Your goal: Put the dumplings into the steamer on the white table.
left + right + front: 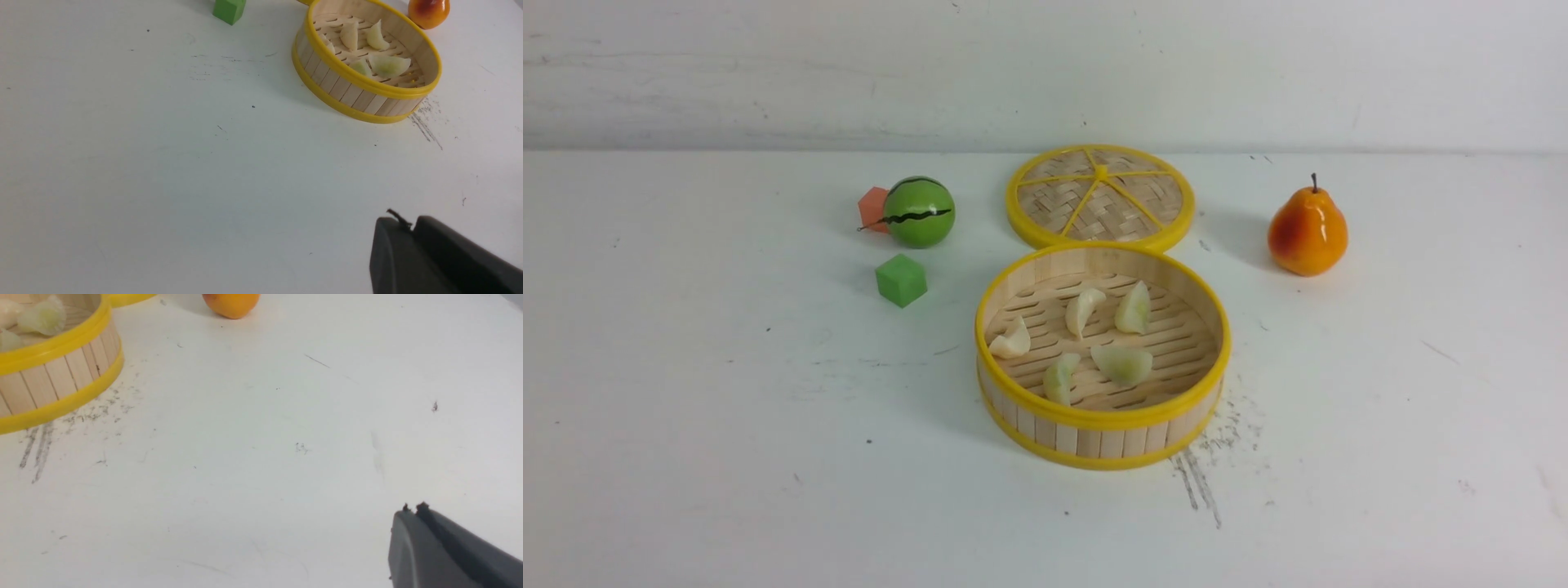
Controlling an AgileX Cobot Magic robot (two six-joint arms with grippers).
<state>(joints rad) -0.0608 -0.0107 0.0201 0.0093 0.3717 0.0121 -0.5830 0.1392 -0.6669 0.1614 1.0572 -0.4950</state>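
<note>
All five dumplings (1081,337) lie inside the steamer (1102,420) on my white desk (727,457).

Both my claws sit pulled back, clear of the basket: my left claw (402,228) and right claw (412,512) each have their dark jaws pressed together, gripping nothing. The woven lid (1100,196) lies flat, touching the steamer's far rim. A pear (1307,229) stands to the right; a toy watermelon (919,211), a green cube (901,279) and an orange-red cube (873,207) sit to the left.
</note>
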